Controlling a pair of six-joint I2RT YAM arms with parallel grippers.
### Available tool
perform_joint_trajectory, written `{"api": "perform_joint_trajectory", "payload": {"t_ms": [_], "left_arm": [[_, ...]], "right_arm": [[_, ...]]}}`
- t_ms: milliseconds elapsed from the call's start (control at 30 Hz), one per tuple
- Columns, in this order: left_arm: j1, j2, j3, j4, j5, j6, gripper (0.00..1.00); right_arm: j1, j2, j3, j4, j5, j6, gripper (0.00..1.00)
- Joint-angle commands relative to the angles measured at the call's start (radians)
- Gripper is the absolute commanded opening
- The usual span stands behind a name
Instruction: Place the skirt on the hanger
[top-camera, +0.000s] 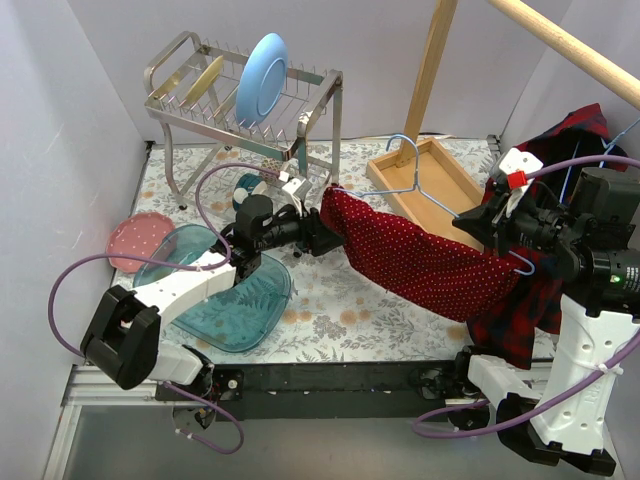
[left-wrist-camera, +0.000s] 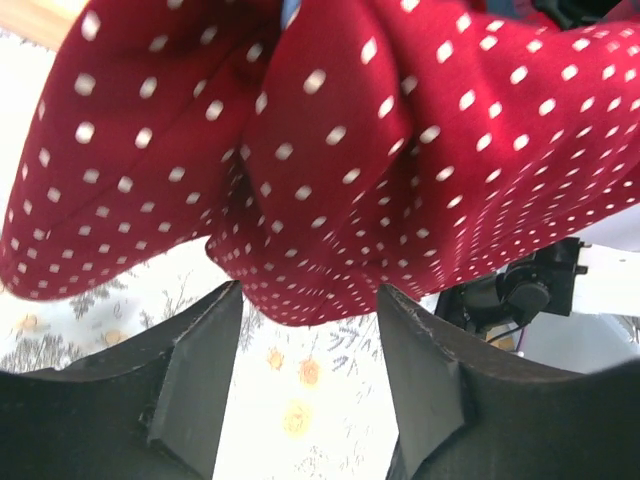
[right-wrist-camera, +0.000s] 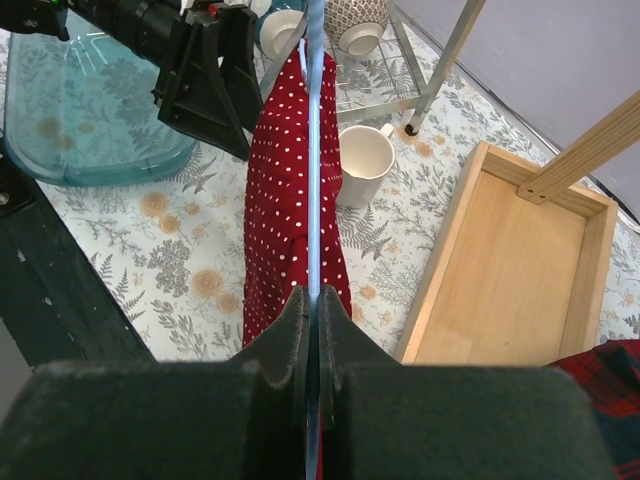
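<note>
The red, white-dotted skirt (top-camera: 420, 260) hangs stretched along a thin blue wire hanger (top-camera: 413, 172) above the table's middle. My right gripper (top-camera: 478, 222) holds the hanger's right end. In the right wrist view its fingers (right-wrist-camera: 318, 300) are shut on the blue wire (right-wrist-camera: 315, 150), and the skirt (right-wrist-camera: 280, 200) drapes under it. My left gripper (top-camera: 322, 238) is at the skirt's left end. In the left wrist view it (left-wrist-camera: 310, 290) stands open. The skirt's hem (left-wrist-camera: 350, 150) dips just between the fingertips, which do not pinch it.
A dark plaid shirt (top-camera: 530, 320) hangs at the right under my right arm. A wooden tray (top-camera: 440, 185) lies behind the skirt. A dish rack (top-camera: 250, 110) with a blue plate stands at the back left. A teal glass dish (top-camera: 240, 310), a pink plate (top-camera: 138, 238) and a mug (right-wrist-camera: 365, 165) sit on the left.
</note>
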Motion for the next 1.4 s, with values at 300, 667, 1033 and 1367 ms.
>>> {"api": "perform_joint_trajectory", "payload": {"t_ms": [300, 667, 1033, 1367], "left_arm": [[0.004, 0.028, 0.089, 0.056, 0.055, -0.002, 0.18], [0.024, -0.136, 0.023, -0.079, -0.167, 0.068, 0.0], [0.056, -0.23, -0.01, -0.276, -0.181, 0.125, 0.0], [0.059, -0.366, 0.141, -0.435, -0.056, 0.197, 0.76]], "right_arm": [[-0.01, -0.007, 0.028, 0.076, -0.055, 0.021, 0.01], [-0.012, -0.015, 0.005, 0.102, 0.023, 0.034, 0.01], [-0.012, -0.031, -0.018, 0.153, 0.046, 0.073, 0.01], [-0.016, -0.077, -0.021, 0.222, 0.05, 0.126, 0.01]]}}
